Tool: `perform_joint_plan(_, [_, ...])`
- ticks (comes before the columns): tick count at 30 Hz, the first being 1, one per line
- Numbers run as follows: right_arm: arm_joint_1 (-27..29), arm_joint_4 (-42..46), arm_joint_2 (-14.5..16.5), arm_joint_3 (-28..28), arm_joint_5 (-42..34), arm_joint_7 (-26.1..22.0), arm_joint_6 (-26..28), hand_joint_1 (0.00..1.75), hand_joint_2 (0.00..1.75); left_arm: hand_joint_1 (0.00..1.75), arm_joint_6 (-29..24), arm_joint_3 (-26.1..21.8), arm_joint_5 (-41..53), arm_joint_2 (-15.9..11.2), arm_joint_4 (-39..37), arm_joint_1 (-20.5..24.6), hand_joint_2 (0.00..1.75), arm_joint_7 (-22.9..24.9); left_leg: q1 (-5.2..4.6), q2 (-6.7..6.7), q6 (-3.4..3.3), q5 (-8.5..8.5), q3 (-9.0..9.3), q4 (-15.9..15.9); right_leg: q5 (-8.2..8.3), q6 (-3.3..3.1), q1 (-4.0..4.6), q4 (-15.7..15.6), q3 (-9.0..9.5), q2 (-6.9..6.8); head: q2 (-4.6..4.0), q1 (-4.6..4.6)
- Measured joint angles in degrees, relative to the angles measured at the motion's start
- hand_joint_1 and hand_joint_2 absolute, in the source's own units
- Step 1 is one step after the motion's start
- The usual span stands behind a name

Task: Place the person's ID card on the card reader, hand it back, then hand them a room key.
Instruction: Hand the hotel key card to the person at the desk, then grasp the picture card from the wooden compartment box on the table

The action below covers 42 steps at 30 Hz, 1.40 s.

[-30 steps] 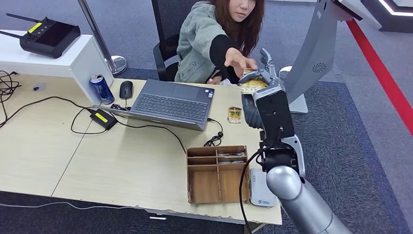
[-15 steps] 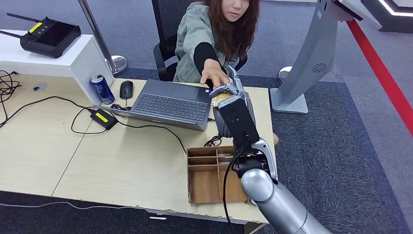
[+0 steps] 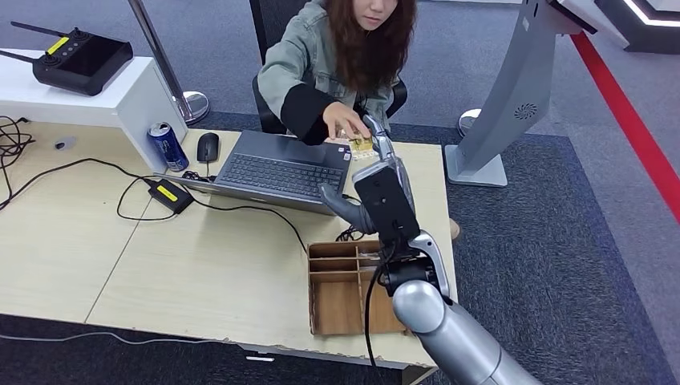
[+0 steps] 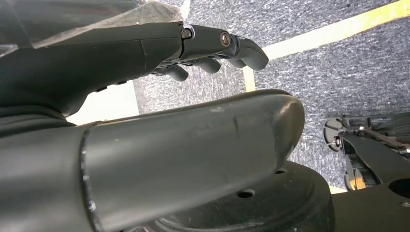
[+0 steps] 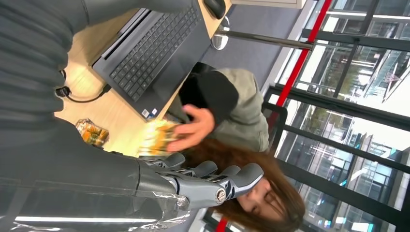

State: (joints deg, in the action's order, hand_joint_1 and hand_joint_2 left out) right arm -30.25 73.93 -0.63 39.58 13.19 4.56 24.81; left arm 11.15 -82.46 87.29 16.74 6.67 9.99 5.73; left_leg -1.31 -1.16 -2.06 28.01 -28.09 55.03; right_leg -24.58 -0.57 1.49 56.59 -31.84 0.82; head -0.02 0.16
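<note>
A person across the desk pinches a yellow card (image 3: 362,145) in their hand (image 3: 341,122), just past my right hand's fingertips. My right hand (image 3: 377,196) is raised over the laptop's right corner, thumb spread wide from the fingers and nothing gripped. In the right wrist view the blurred card (image 5: 158,137) sits in the person's hand just above my fingers (image 5: 212,180); whether it still touches them I cannot tell. A second small yellow card (image 5: 92,133) lies on the desk. My left hand (image 4: 208,48) hangs low, fingers loosely curved, holding nothing.
A wooden divided box (image 3: 337,297) stands at the desk's near right, partly behind my forearm. An open laptop (image 3: 281,168), a mouse (image 3: 208,147), a blue can (image 3: 167,145) and cables with a power brick (image 3: 168,194) lie on the desk. A grey kiosk stand (image 3: 513,88) rises at the right.
My right arm swung left from the desk's right edge to the laptop corner. The person's hand followed and took hold of the card, and my thumb opened away from it.
</note>
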Motion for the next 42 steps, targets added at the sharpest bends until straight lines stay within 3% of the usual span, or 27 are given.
perform_joint_plan(5, [1.5,4.1,-2.3,0.3,11.1,5.4,-2.2,0.0,1.75,0.0,0.1,0.0,0.0,-0.1,0.0,0.0,0.0,-0.6,-0.01,0.01,0.0,0.0,0.01,0.0,0.0,0.0,0.0,0.0,0.0,0.01,0.0,0.0])
perform_joint_plan(10, [4.5,10.1,-6.2,0.5,26.5,11.0,-9.1,0.0,1.75,0.0,0.7,-0.1,-0.1,-0.3,0.0,-0.1,0.0,-0.8,-0.01,0.01,-0.01,0.02,0.01,0.0,-0.01,0.01,0.0,0.0,0.0,0.01,0.0,0.01])
perform_joint_plan(12, [6.0,12.3,-7.9,0.5,30.6,12.1,-11.9,0.1,1.75,0.0,0.9,-0.1,-0.1,-0.4,0.0,-0.1,0.0,-0.8,-0.01,0.02,-0.02,0.02,0.0,0.0,-0.01,0.01,0.0,0.0,0.0,0.01,0.0,0.0])
perform_joint_plan(14, [7.5,14.3,-9.3,0.6,33.4,12.7,-14.2,0.34,1.75,0.0,1.1,-0.1,-0.1,-0.5,0.0,-0.1,0.0,-0.8,-0.01,0.02,-0.02,0.02,0.0,0.0,-0.01,0.01,-0.01,0.0,0.01,0.01,0.0,0.0])
perform_joint_plan(18, [10.0,17.5,-11.5,1.0,36.7,13.2,-17.3,1.13,1.75,0.0,1.4,-0.3,0.0,-0.5,0.0,-0.1,0.0,-0.8,-0.01,0.02,-0.02,0.02,0.0,0.0,-0.01,0.01,-0.01,0.0,0.01,0.01,0.0,-0.01])
perform_joint_plan(21, [11.3,19.3,-12.6,1.3,38.2,13.4,-18.5,1.43,1.75,0.0,1.7,-0.4,0.0,-0.5,0.0,-0.1,0.0,-0.8,-0.01,0.02,-0.02,0.02,0.0,0.0,-0.01,0.01,-0.01,0.0,0.01,0.01,0.0,0.0])
perform_joint_plan(28, [13.1,20.6,-13.6,2.1,38.3,13.4,-19.4,1.52,1.75,0.0,1.9,-0.5,0.0,-0.5,0.0,-0.1,0.0,-0.8,-0.01,0.02,-0.02,0.02,0.0,0.0,-0.01,0.01,0.0,0.0,0.01,0.01,0.0,-0.01])
perform_joint_plan(37, [14.0,18.5,-13.8,3.0,34.1,12.3,-17.3,1.48,1.75,0.0,2.0,-0.6,0.0,-0.5,0.0,-0.1,0.0,-1.3,-0.01,0.02,-0.02,0.02,-0.02,0.0,-0.01,0.01,0.0,0.0,0.01,0.01,0.0,0.0])
perform_joint_plan(38, [14.0,17.9,-13.7,3.1,33.6,12.2,-16.9,1.44,1.75,0.0,2.0,-0.6,0.0,-0.5,0.0,-0.1,0.0,-1.3,-0.01,0.02,-0.02,0.02,-0.03,0.0,-0.01,0.01,0.0,0.0,0.01,0.01,0.0,0.0])
perform_joint_plan(42, [13.9,15.5,-13.5,3.3,32.3,12.0,-16.0,0.96,1.75,0.0,2.0,-0.6,0.0,-0.5,0.0,-0.1,0.0,-1.3,-0.01,0.01,-0.02,0.02,-0.03,0.0,-0.01,0.01,-0.01,0.0,0.02,0.01,0.0,-0.01])
